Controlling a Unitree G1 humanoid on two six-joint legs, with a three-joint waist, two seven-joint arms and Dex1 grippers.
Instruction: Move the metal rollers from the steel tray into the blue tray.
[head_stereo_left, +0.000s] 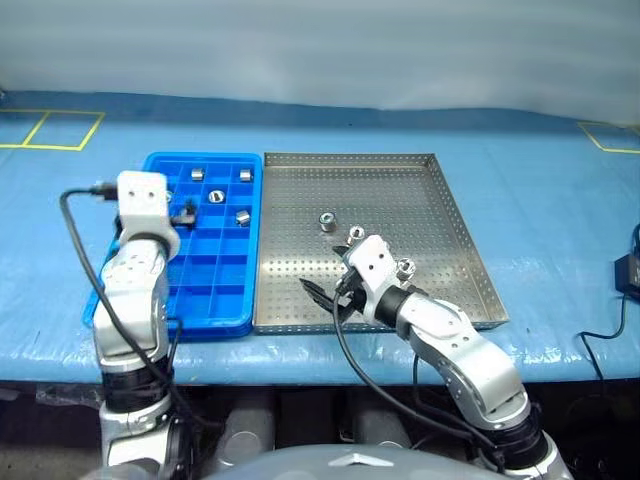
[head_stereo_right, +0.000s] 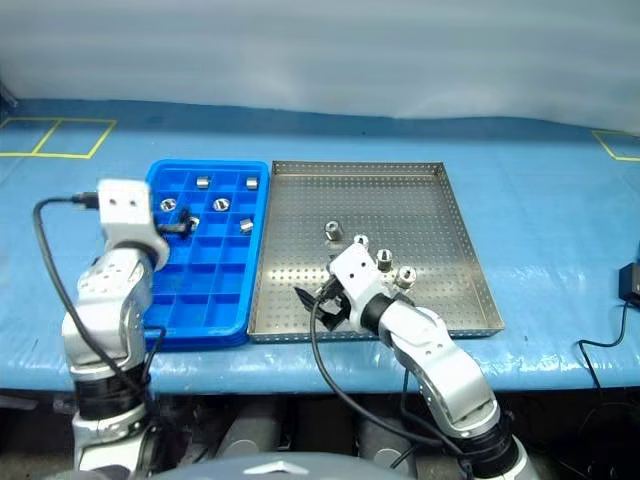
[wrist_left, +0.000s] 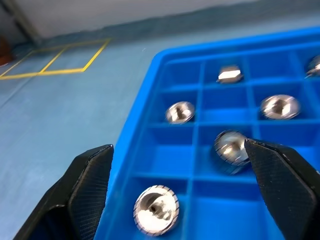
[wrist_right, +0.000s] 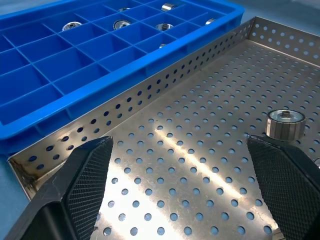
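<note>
Right end effector (head_stereo_left: 322, 297) hangs wide open and empty over the steel tray's (head_stereo_left: 470, 290) near edge, four metal rollers (head_stereo_left: 327, 222) beyond; a hasty close could knock one rolling. Left end effector (wrist_left: 180, 190), open and empty, hovers over the blue tray (head_stereo_left: 215, 322), where rollers sit in far cells

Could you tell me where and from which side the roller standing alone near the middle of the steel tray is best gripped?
Probably across its round outer wall, coming straight down from above. The roller stands upright on the steel tray's perforated floor, hollow end up, apart from the other rollers, so there is room for jaws on opposite sides. The right gripper, open, is nearest.
</note>
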